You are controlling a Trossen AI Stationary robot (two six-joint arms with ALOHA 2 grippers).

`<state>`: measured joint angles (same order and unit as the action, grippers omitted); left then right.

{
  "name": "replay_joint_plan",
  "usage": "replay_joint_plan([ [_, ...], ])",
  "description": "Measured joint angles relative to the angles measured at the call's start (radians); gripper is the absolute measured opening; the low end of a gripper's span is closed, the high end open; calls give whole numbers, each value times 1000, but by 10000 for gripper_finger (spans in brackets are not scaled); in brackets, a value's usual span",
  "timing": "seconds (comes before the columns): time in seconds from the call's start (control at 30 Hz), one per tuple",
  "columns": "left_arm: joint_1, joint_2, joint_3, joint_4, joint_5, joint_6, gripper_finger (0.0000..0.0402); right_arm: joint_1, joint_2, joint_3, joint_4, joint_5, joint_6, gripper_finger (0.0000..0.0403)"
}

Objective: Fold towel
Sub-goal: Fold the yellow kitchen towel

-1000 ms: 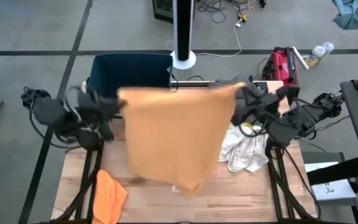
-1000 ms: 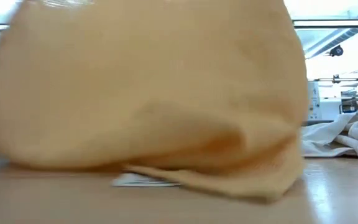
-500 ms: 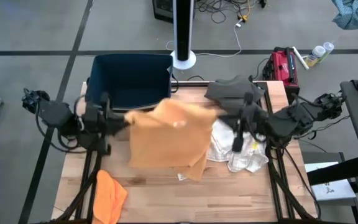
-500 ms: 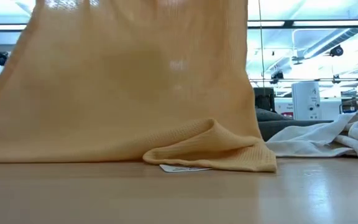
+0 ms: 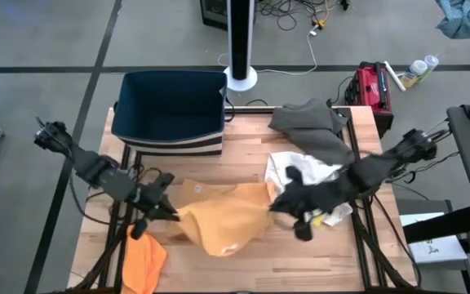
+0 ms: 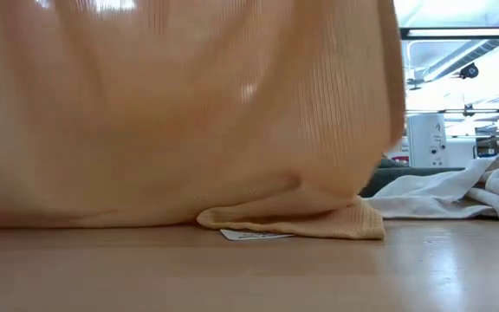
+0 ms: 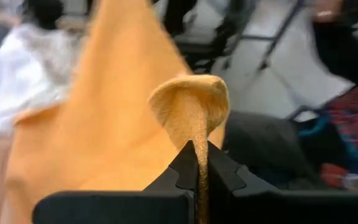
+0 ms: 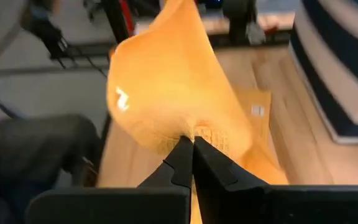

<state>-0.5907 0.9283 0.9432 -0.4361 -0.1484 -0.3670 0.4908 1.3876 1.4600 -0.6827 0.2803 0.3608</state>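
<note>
A pale orange towel (image 5: 223,219) lies bunched in the middle of the table, held up at two corners. My left gripper (image 5: 170,211) is shut on its left corner and my right gripper (image 5: 277,204) on its right corner, both well above the table. In the low view the towel (image 6: 180,113) hangs as a wide curtain. Its lower fold (image 6: 301,218) and a white label (image 6: 249,234) rest on the wood. My left gripper pinches the towel's left corner (image 7: 197,152) between its two fingers, coming from the table's left and slanting down. A bulge of cloth (image 7: 190,102) stands out past the fingertips. The towel sags slack from there onto the table. My right gripper pinches the towel's right corner (image 8: 194,138) between its two fingers, coming from the table's right and slanting down. The cloth spreads out beyond the fingertips and droops slack toward the tabletop.
A dark blue bin (image 5: 170,110) stands at the far left. A grey cloth (image 5: 308,122) lies at the far right with a white cloth (image 5: 312,175) in front of it. A brighter orange cloth (image 5: 145,255) lies at the near left corner.
Both grippers have come down, toward the table's near edge and closer to each other, tipping their fingers downward, still shut on the towel's corners. The towel, spread wide high in the air a second ago, has sunk and gone slack, its lower part heaping on the table.
</note>
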Motion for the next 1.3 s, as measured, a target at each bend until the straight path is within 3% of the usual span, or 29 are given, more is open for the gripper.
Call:
replay_joint_plan([
  [0.2, 1, 17, -245, 201, -14, -94, 0, 0, 193, -72, -8, 7, 52, 0],
  [0.33, 23, 48, -387, 291, -109, -150, 0, -15, 338, -91, -9, 19, 93, 0],
  [0.53, 151, 118, -536, 422, -142, -219, 0, -87, 530, -91, 8, 34, 80, 0],
  [0.7, 292, 196, -581, 517, -150, -199, 0, -183, 612, -91, -1, 33, 15, 0],
  [0.83, 446, 246, -549, 510, -209, -187, 0, -278, 593, -91, -62, 94, -46, 0],
  [0.93, 580, 257, -463, 447, -215, -112, 0, -364, 520, -85, -192, 277, -38, 0],
  [1.07, 704, 240, -294, 331, -197, -63, 0, -436, 376, -59, -367, 512, 123, 0],
  [1.3, 630, 207, -124, 260, -38, 42, 0, -362, 102, -72, -284, 558, 146, 0],
])
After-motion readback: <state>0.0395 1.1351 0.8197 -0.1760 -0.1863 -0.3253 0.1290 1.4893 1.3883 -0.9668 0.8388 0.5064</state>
